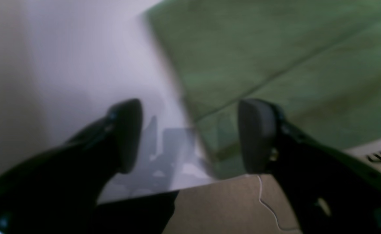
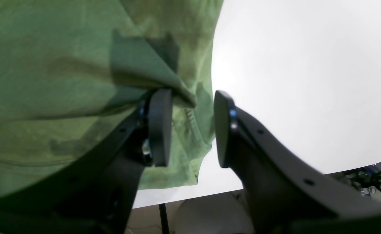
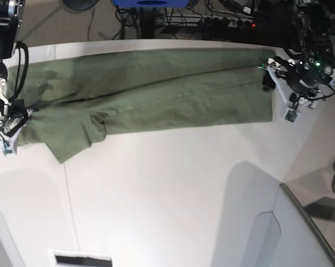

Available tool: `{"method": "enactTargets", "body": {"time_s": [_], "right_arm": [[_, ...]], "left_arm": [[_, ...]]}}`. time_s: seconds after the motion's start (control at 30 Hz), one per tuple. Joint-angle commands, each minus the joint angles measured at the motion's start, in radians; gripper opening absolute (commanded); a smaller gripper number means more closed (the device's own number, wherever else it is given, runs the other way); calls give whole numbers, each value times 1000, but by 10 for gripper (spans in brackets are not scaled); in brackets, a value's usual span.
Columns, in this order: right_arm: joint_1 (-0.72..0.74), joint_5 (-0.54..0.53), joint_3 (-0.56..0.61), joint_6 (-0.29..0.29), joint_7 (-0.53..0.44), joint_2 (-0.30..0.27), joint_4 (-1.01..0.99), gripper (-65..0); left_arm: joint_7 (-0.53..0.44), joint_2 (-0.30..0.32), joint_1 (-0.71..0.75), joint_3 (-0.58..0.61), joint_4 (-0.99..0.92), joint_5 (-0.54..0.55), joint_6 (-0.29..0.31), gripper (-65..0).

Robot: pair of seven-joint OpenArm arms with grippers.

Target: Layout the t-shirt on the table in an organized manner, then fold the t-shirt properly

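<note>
I have the t-shirt [image 3: 156,92] lying along the far side of the table [image 3: 173,183], folded lengthwise into a long olive band that runs nearly from one of my arms to the other, with one short sleeve [image 3: 73,142] sticking out toward the near side at my right end. My left gripper [image 1: 190,136] hovers at the other end of the band, its two dark pads spread wide with nothing between them; through the gap I see the white tabletop, the cloth's edge and my own shadow, though this wrist view is blurred. My right gripper [image 2: 192,128] sits over the sleeve end, jaws partly apart. A raised fold of green cloth lies in the gap between the fingers [image 2: 160,126], touching the left pad only, so I am not clamping it.
</note>
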State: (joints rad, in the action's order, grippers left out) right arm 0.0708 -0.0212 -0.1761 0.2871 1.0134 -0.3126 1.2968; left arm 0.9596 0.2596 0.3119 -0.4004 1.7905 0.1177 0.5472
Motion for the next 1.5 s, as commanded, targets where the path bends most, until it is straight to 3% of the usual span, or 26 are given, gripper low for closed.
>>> {"method": "enactTargets", "body": {"time_s": [0.0, 0.13, 0.2, 0.27, 0.3, 0.33, 0.47, 0.53, 0.8, 1.27, 1.47], "right_arm": [[21, 5, -21, -6, -9, -21, 43, -440], [13, 0, -104, -4, -11, -16, 148, -443], [13, -1, -102, -2, -23, -13, 169, -471], [24, -3, -87, -1, -66, -6, 157, -587], [34, -1, -64, -1, -90, 5, 135, -650], [44, -1, -47, -1, -109, 8, 106, -650], [80, -1, -21, -1, -140, 14, -12, -650], [87, -1, -21, -1, -169, 14, -49, -650], [183, -1, -27, -1, -334, 13, -325, -650], [307, 4, -27, -6, -562, -75, -678, -650], [283, 2, -27, -7, -574, -81, -549, -650]], "left_arm": [[-11, 13, -18, -19, 48, 9, -6, -174], [-9, 11, -30, -52, 79, 10, -6, -221], [-9, -6, -61, -30, 61, 10, -6, -293], [-14, -33, -75, -7, 21, 3, -6, -439], [-17, -46, -81, 5, -7, 3, -6, -556], [-17, -58, -98, 16, -31, 3, -6, -650], [-29, -99, -125, 28, -126, 3, -6, -650], [-89, -115, -122, 28, -151, 1, -8, -650], [-235, -108, -119, 30, -332, 1, -72, -650], [-253, -89, -127, 27, -435, 0, -72, -650], [-251, -89, -156, 21, -418, 1, -72, -650]]}}
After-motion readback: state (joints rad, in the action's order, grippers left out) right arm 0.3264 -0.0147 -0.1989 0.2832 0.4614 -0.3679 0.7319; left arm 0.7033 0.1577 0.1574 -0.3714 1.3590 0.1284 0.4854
